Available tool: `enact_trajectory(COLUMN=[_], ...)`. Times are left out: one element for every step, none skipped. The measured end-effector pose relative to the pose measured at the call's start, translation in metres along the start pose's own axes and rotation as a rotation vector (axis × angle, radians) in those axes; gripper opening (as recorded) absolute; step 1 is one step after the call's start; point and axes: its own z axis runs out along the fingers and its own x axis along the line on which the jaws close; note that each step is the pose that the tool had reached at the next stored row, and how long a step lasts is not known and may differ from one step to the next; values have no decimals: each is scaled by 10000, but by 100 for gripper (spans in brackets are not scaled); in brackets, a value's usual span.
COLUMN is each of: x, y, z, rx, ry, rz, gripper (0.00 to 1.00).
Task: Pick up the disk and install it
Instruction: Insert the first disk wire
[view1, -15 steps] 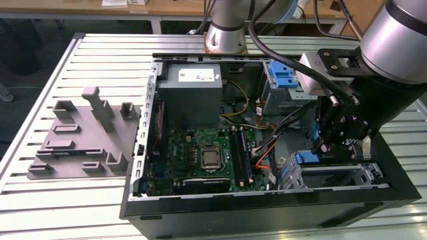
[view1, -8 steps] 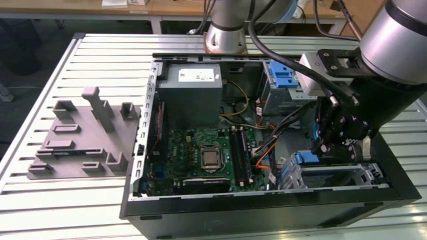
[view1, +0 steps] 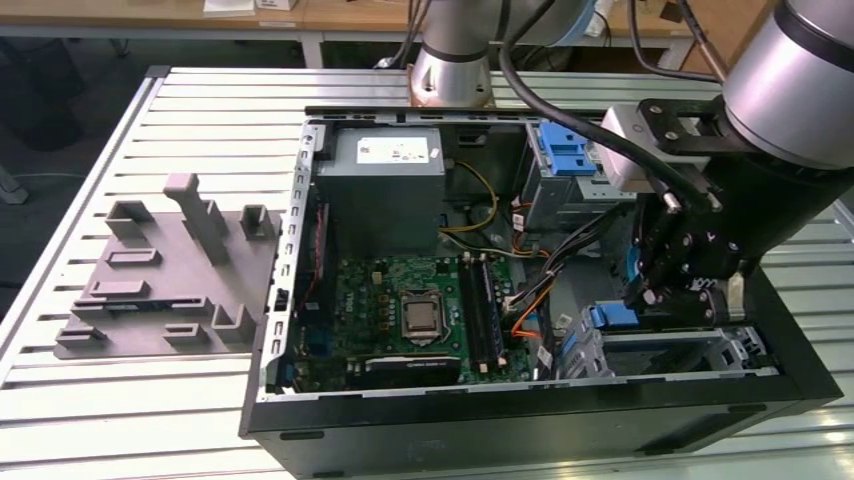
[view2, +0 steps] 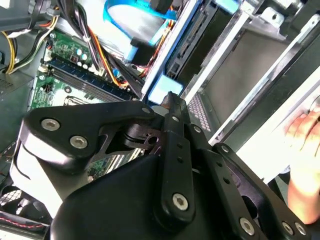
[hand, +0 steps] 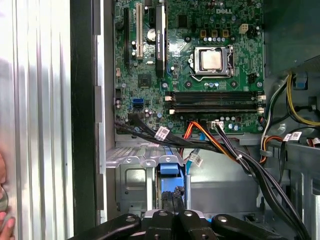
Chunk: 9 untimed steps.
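1. Exterior view.
   - The slatted aluminium bench (view1: 200, 400) carries a black computer case (view1: 534, 425) lying open on its side.
   - Inside the case are a green motherboard (view1: 400, 300), a grey power-supply box with a white sticker (view1: 387, 185) and a silver metal cage with a blue latch (view1: 550, 195).
   - A grey moulded fixture plate with upright blocks (view1: 147, 280) lies on the bench beside the case, toward the exterior view's left.
   - The black hand (view1: 671, 300) reaches down into the case corner toward the exterior view's right.
   - The disk (view1: 617, 316), a silver-grey hard drive framed by blue plastic rails, sits in the metal drive bay there. Its blue end shows just beside the hand.

2. Second wrist view.
   - The hand (view2: 170, 100) has its fingers drawn close together, the tips against the blue plastic end of the disk (view2: 161, 91).
   - Whether they pinch any part of the disk cannot be told.
   - The grey metal bay wall (view2: 240, 65) runs alongside the hand, and the motherboard (view2: 65, 55) lies beyond it.
   - A person's hand (view2: 305, 135), blurred, is near the outer side of the case.

3. First wrist view.
   - The hand (hand: 172, 197) points at the disk (hand: 170, 169), which stands on edge between the walls of the silver bay (hand: 131, 175).
   - Orange and black cables (hand: 215, 140) cross above the bay.
   - The motherboard (hand: 200, 75) is beyond the cables.
   - The bench slats (hand: 40, 100) show outside the case wall.
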Motion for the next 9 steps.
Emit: enact_trajectory(x=[-1,-3,-4,-6,-8,-10,-12,-14,-16], y=[-27,-58,-97,-141,-186,-231,-276,-321,-364], z=[-1,-1,-1,-1,-2,-1,0,1,2], rx=[-1,0,0,0,0,0,0,0,0], ry=[1,2,1,1,3,2,2,3,2], rz=[0,0,-1,0,0,0,-1,0,0], gripper=[11,11,11,11,11,11,11,11,11])
